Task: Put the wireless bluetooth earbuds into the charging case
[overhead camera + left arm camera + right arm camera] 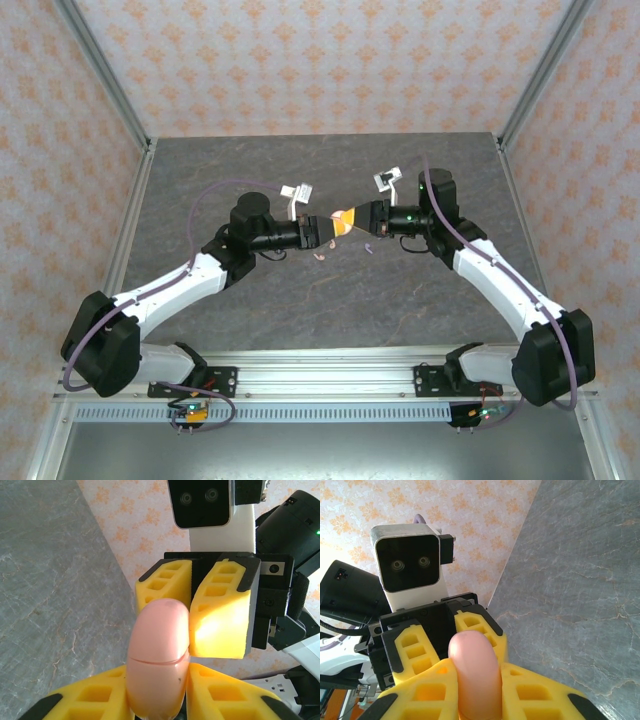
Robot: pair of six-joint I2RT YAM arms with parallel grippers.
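Two grippers pinch one pink charging case [159,640], left gripper [157,667] and right gripper [477,664]. Its long axis runs gripper-to-gripper. The left wrist view shows its seam [157,661]; the top view shows earbuds [367,247] on the table [250,160].

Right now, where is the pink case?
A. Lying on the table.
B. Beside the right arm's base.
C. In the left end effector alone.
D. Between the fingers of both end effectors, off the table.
D: the case sits between the yellow fingers of the left end effector and of the right end effector, which meet in the air above the table.
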